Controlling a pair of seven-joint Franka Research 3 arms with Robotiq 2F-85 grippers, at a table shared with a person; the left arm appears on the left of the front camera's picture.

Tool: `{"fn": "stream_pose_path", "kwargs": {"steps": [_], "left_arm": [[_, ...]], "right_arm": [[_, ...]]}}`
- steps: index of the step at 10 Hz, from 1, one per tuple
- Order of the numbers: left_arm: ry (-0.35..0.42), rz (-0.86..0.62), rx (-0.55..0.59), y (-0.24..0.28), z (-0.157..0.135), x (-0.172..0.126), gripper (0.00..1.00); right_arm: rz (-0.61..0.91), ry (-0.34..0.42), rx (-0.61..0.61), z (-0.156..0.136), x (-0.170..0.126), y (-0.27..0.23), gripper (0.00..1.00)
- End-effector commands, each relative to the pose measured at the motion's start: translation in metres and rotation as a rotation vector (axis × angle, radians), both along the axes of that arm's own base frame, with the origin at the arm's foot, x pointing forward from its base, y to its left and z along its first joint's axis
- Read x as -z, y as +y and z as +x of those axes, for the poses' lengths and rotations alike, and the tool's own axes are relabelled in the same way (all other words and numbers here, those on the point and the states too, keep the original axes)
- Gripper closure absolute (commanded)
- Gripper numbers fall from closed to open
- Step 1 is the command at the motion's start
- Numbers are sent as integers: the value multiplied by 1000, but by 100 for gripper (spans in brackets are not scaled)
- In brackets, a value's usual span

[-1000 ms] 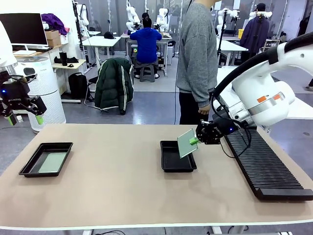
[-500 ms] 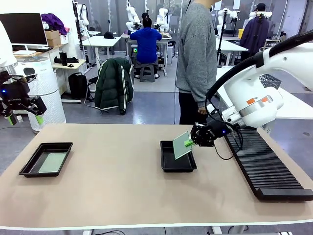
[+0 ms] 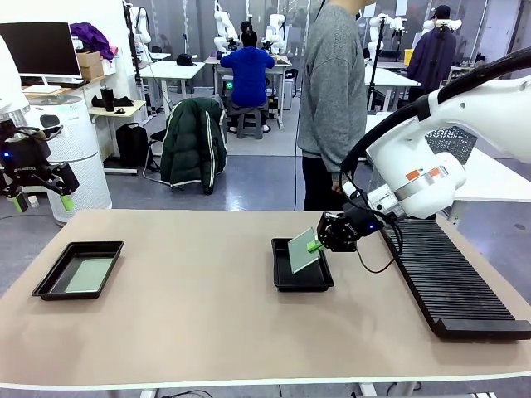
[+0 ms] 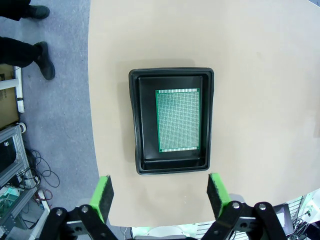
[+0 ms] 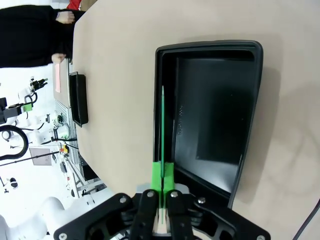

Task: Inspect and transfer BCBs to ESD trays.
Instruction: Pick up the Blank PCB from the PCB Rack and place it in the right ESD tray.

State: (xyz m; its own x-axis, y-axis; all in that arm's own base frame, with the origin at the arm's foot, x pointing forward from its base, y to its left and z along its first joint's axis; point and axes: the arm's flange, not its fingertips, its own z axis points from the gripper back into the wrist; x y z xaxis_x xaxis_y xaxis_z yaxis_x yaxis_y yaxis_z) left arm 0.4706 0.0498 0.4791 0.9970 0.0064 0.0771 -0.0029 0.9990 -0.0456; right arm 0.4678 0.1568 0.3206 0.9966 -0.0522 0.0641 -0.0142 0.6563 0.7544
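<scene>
Over centre tray (image 3: pixel 302 277), right pincer (image 3: pixel 314 245) clamps tilted board (image 3: pixel 302 251); left pincer (image 3: pixel 39 201) agape, arm cropped.

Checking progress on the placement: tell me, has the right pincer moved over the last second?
Yes. The right pincer, shut on the BCB, has shifted left and down over the right ESD tray.

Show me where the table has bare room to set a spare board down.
Widest bare patch: between the left tray, which holds a board, and the middle tray. The near strip in front of both trays is bare too. Crowded: between middle tray and slotted rack, where the right end effector holds a tilted board.
</scene>
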Motion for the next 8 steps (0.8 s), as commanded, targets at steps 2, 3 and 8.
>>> {"fn": "stream_pose_path", "kwargs": {"steps": [2, 3, 8], "left_arm": [[-7, 1, 0, 0, 0, 2, 0], [-7, 1, 0, 0, 0, 2, 0], [-7, 1, 0, 0, 0, 2, 0]], "right_arm": [[10, -35, 18, 5, 17, 9, 98], [14, -34, 20, 6, 22, 9, 98], [15, -20, 35, 12, 36, 18, 98]]}}
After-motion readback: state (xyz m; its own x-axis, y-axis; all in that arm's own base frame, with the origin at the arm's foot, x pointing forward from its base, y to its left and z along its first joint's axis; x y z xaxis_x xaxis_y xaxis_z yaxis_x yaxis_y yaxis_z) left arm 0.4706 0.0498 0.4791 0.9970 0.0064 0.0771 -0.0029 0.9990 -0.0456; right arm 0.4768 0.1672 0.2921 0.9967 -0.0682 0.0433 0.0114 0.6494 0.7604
